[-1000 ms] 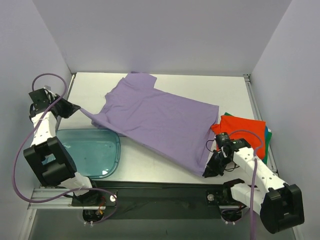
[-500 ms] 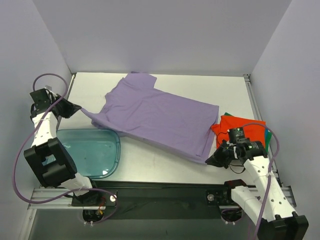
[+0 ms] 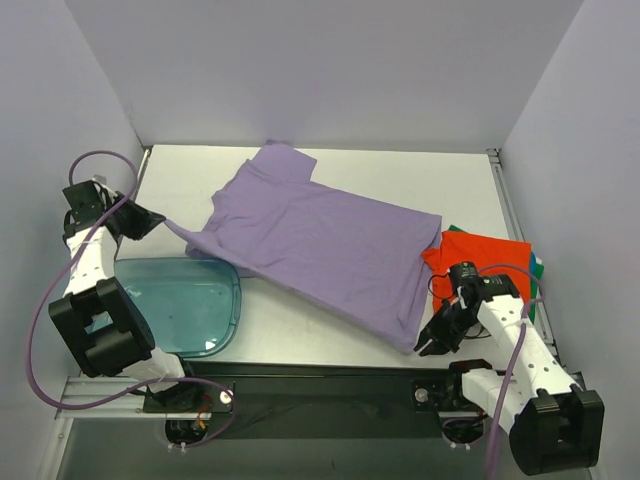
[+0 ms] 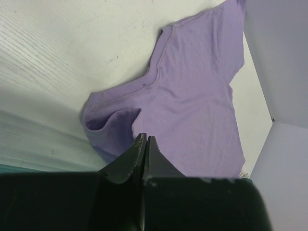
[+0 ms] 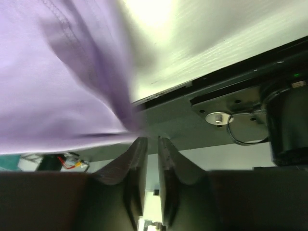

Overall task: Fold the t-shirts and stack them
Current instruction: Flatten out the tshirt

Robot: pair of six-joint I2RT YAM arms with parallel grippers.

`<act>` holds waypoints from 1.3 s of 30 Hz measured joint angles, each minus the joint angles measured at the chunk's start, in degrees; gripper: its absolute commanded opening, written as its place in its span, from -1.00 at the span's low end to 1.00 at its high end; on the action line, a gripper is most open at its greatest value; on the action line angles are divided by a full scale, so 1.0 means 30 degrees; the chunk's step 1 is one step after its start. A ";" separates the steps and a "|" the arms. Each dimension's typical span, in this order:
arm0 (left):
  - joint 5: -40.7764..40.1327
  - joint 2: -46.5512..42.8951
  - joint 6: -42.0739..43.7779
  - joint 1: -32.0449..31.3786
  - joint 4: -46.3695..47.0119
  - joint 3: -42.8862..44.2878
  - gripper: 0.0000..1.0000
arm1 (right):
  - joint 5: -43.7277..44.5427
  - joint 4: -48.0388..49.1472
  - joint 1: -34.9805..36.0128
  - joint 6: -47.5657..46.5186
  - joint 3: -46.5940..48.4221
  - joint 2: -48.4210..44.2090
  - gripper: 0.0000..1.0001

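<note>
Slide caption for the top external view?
Left gripper holds one end of the lavender t-shirt, right gripper opening just beside the other end, between blue tray and orange-red t-shirt.

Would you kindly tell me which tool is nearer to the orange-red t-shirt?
Right. The right tool sits just beside the orange-red t-shirt; the left tool is far across the table.

Bright, even light from above; faint shadow under the purple shirt. Right wrist view blurred, table glaring white.
</note>
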 measured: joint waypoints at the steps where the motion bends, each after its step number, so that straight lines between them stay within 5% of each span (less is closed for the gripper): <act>1: 0.0000 0.0000 0.0000 -0.0007 0.0000 0.0000 -1.00 | 0.0051 -0.0051 0.0000 -0.0131 0.0168 0.0000 -0.50; 3: -0.0015 0.0000 0.0007 -0.0044 0.0080 0.0000 -1.00 | 0.0532 -0.0510 0.0051 -0.0299 0.0627 0.0007 -0.17; 7: -0.0015 -0.0007 0.0007 -0.0175 0.0146 0.0000 -1.00 | 0.2084 -0.1137 0.0852 -0.0750 0.2761 -0.0087 -0.01; 13: 0.0000 -0.0109 0.0007 -0.0619 0.0299 -0.0350 -1.00 | 0.2040 0.1821 0.2375 -0.1508 0.4816 0.0947 -0.02; 24: 0.0007 -0.0138 0.0022 -0.0801 0.0291 -0.0787 -1.00 | 0.0007 0.9595 0.7694 -0.2739 0.7082 1.1242 -0.17; 39: 0.0015 -0.0146 0.0117 -0.0794 0.0284 -0.0787 -1.00 | 0.0517 0.9566 0.8051 -0.2565 0.6411 1.2786 -0.21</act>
